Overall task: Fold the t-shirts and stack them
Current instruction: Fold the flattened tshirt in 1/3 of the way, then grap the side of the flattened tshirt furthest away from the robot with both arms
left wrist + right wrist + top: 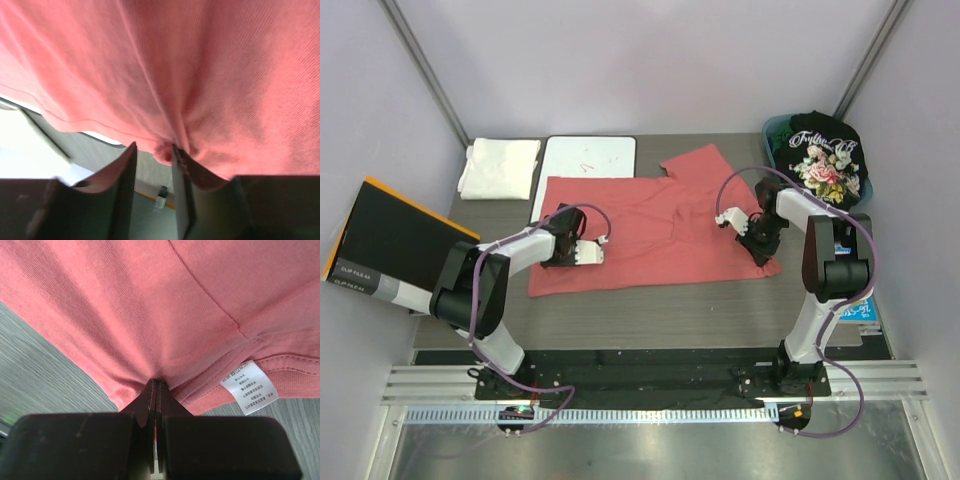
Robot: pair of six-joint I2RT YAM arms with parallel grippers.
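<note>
The salmon-red t-shirt (650, 225) lies spread across the middle of the table. My left gripper (588, 252) is at its left part, near the left edge of the cloth. In the left wrist view the jaws (153, 146) stand apart, and a small bunch of the red cloth (200, 75) touches the right fingertip. My right gripper (728, 220) is at the shirt's right part. Its jaws (156, 382) are shut on a thin fold of the red cloth (150, 305), close to a white care label (248, 387). The black floral t-shirt (825, 155) and the white folded t-shirt (500, 165) lie apart.
The black shirt sits in a teal basket (772, 135) at the back right. A whiteboard (588, 160) with red marks lies behind the red shirt, partly under it. A black box with an orange edge (390, 240) leans at the table's left side.
</note>
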